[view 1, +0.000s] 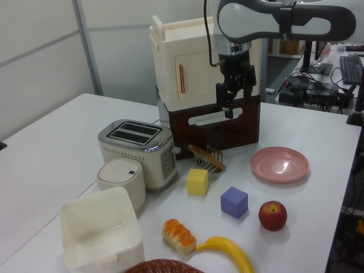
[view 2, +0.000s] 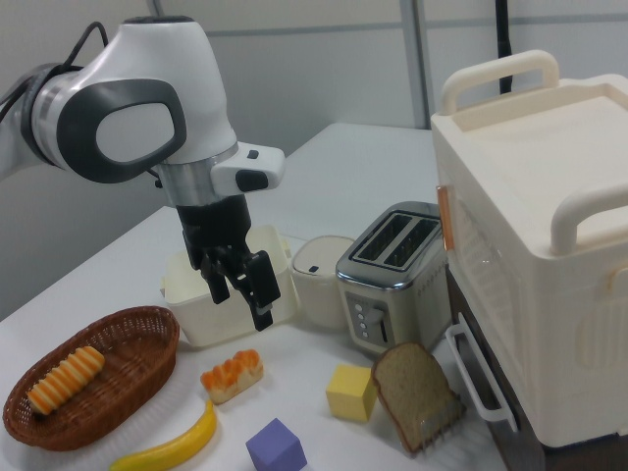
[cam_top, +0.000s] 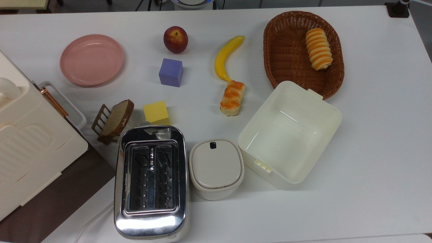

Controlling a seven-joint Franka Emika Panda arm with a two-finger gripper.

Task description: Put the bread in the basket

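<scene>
Bread [cam_top: 232, 98] touching banana [cam_top: 226, 58], tub [cam_top: 289, 134] overlapping basket [cam_top: 287, 54], tool [view 2: 243, 290] released

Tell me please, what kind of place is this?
Probably a robotics lab in an office: a white robot arm works over a white table of toy food, with grey partition walls and cluttered computer desks behind.

no readable text, labels, brand names or numbers on any object
</scene>
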